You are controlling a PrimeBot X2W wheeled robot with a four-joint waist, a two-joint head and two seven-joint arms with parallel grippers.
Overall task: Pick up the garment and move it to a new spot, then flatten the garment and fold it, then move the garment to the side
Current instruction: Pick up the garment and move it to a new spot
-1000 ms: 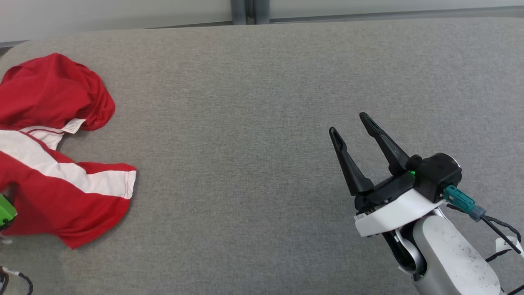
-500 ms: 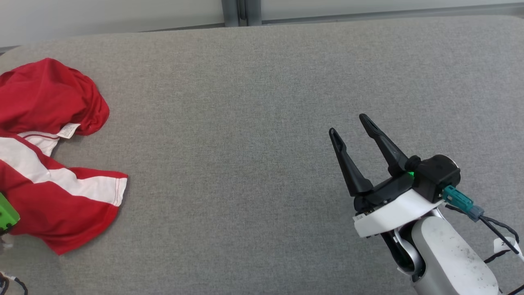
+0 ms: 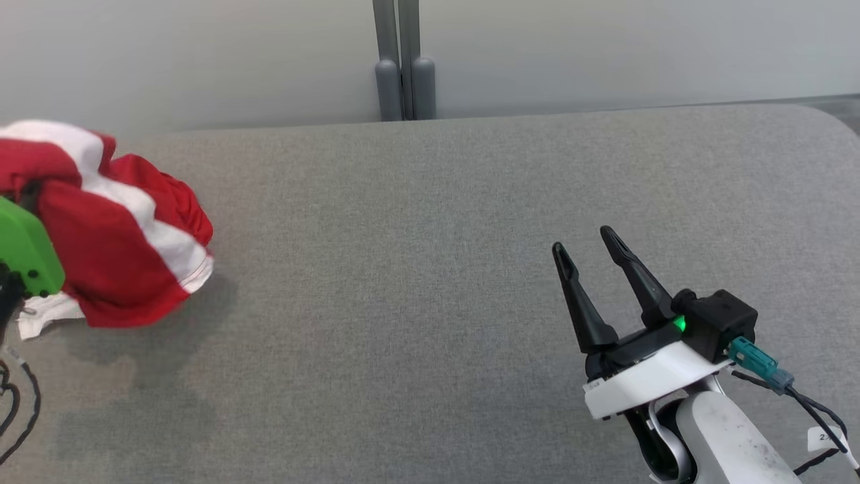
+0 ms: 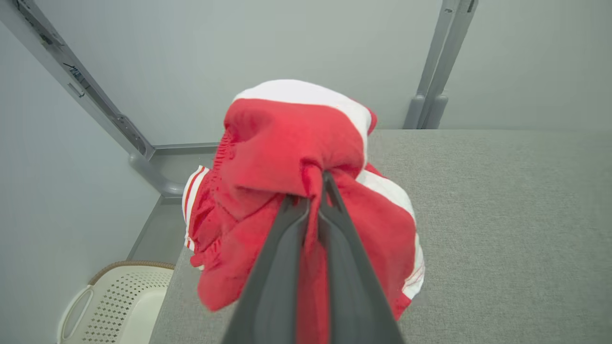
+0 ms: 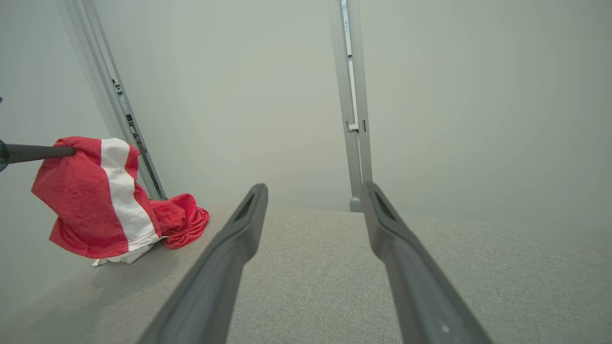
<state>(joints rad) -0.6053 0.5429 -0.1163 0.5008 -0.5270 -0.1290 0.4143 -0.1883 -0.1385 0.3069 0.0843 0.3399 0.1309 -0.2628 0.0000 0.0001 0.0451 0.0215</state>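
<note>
The garment is red with a broad white stripe and hangs bunched above the left end of the grey table. My left gripper is shut on a fold of the garment, its two fingers pressed together with cloth pinched at the tips. In the right wrist view the garment dangles from that gripper's dark fingers, its lower edge touching the table. My right gripper stands open and holds nothing over the table's right part, far from the garment; its fingers are spread wide.
A white perforated basket sits on the floor below the table's left end. Grey wall posts rise behind the table's far edge. Cables hang by the left arm.
My left gripper has shut on the garment and raised it off the table into a bunch. The head camera has tilted up. The right gripper stays open in place.
</note>
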